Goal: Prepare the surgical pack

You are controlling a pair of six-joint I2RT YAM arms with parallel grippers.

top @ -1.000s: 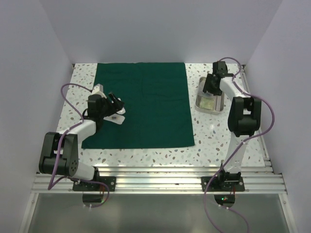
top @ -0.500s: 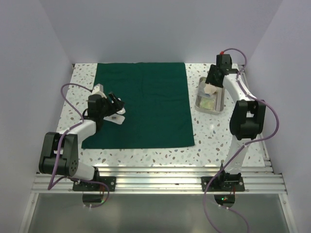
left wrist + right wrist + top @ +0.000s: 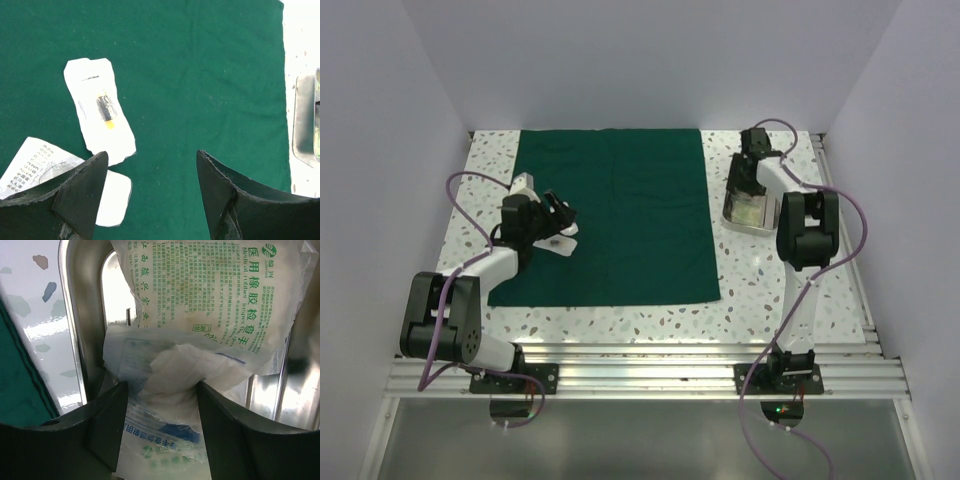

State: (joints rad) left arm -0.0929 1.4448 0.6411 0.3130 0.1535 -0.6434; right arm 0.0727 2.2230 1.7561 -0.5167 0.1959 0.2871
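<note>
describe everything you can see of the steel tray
The steel tray is a small, shiny rectangular pan with rounded corners and a raised rim, metal by its look. It sits flat on the speckled table, right of the green cloth and apart from it. Inside lie a green-printed white packet and a clear gauze pouch, which the right gripper straddles.

Cloth (image 3: 615,215): plain dark green. Table (image 3: 760,275) around the cloth: white with grey and brown speckles. Tray (image 3: 745,225) right of the cloth: bare shiny steel. Pouch (image 3: 215,285) right of the cloth: translucent white with green print. Packet (image 3: 87,115) on the cloth: white, with a black and orange item inside
</note>
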